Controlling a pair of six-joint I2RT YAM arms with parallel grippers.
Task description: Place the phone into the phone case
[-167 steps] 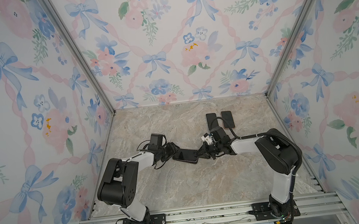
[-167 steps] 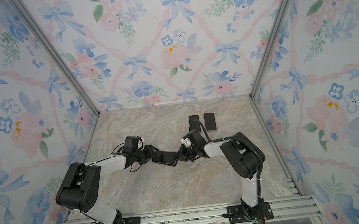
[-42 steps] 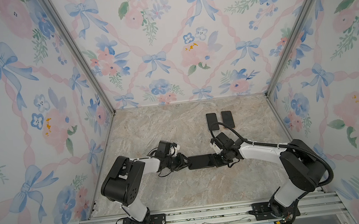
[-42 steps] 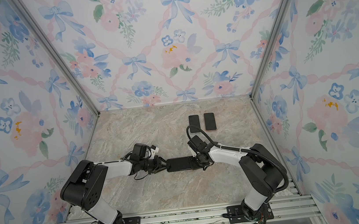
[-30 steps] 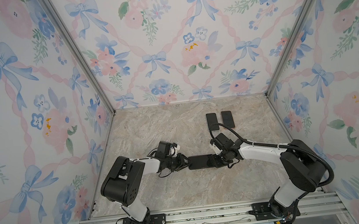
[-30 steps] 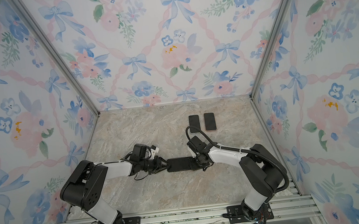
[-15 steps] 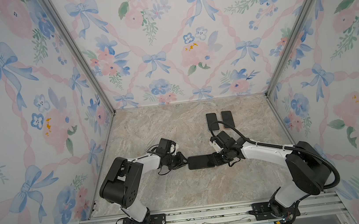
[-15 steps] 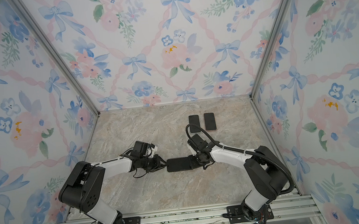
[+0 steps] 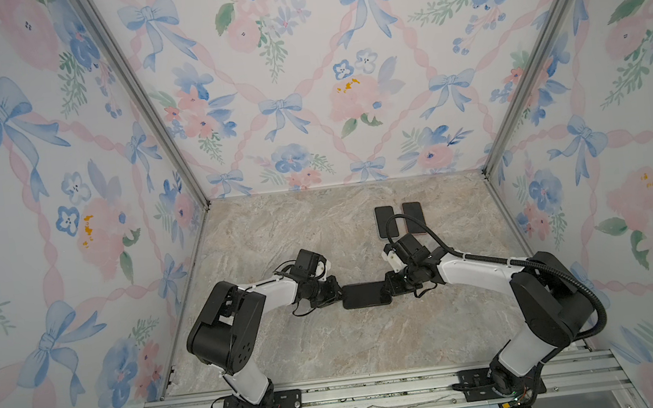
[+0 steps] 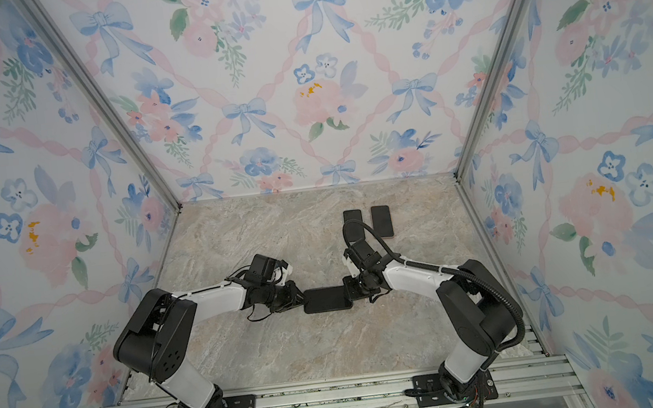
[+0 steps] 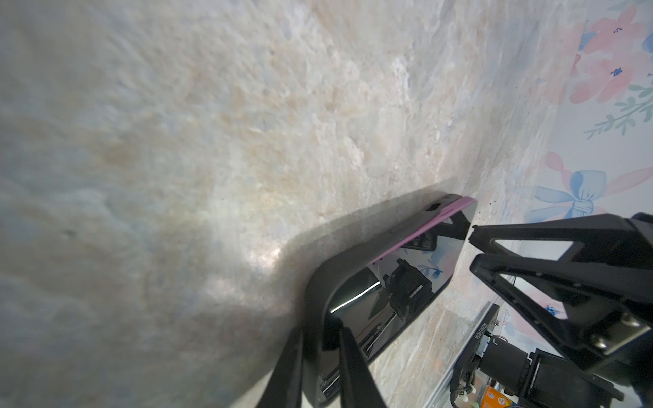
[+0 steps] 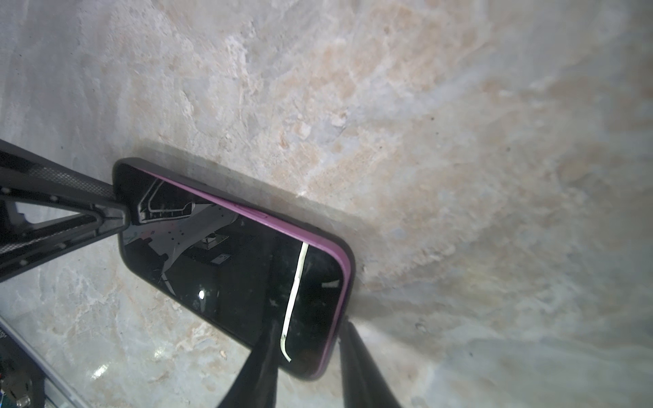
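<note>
Marble-look tabletop (image 9: 331, 338), floral bow-print walls (image 9: 301, 69), left jaws pinching phone case (image 11: 314, 293), right jaws part open around phone's end.

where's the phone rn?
In both top views the phone sits near the middle of the table, between the left gripper at its left end and the right gripper at its right end.

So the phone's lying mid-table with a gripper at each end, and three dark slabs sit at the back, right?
Not three. Both top views show two dark slabs side by side at the back of the table. The rest holds: the phone lies mid-table, left gripper at one end, right gripper at the other.
</note>
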